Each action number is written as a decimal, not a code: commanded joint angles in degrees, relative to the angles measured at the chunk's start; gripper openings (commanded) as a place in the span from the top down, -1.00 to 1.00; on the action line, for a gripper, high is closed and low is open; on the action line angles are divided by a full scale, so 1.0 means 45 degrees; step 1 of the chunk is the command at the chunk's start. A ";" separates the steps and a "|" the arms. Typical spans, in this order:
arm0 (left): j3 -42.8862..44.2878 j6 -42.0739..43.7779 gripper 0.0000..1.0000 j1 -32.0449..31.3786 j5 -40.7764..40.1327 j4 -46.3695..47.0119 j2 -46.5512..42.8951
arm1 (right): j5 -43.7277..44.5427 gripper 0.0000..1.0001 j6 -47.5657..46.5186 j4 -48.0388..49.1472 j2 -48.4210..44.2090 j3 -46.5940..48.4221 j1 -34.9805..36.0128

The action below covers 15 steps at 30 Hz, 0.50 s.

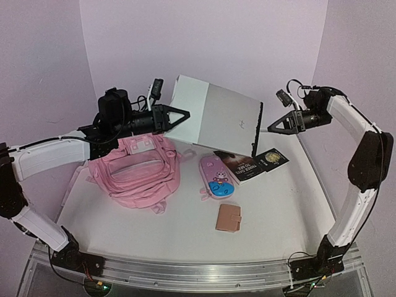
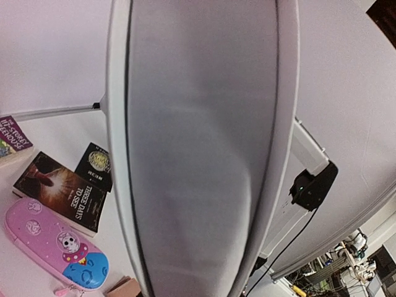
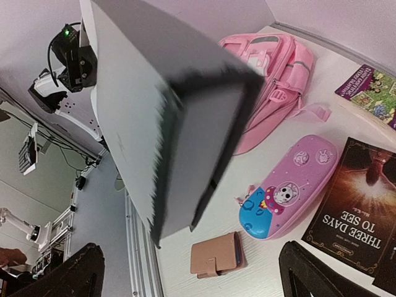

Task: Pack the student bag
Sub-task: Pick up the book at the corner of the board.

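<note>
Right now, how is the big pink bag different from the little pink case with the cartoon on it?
The student bag is much bigger than the case. The student bag is soft, slumped fabric with straps; the case is a smooth oval. The case has a blue cartoon patch; the student bag has a grey-white stripe instead. Both are pink and lie on the table.
</note>
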 commanded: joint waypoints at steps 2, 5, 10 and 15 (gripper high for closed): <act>-0.0009 -0.1348 0.86 0.0276 0.0194 0.2109 -0.0628 | -0.1072 -0.97 -0.0763 -0.4016 0.0026 -0.0353 0.0324; 0.0088 -0.1654 0.86 0.0306 0.0450 0.2233 -0.0403 | -0.1111 -0.97 -0.1009 -0.4135 -0.0052 -0.0295 0.0816; 0.0245 -0.1966 0.86 0.0308 0.0920 0.2428 -0.0083 | -0.0881 -0.97 -0.1244 -0.4117 -0.0267 -0.0177 0.1655; 0.0353 -0.2344 0.86 0.0308 0.2131 0.3277 0.0436 | -0.1460 -0.92 -0.1030 -0.4112 0.0128 0.0079 0.1887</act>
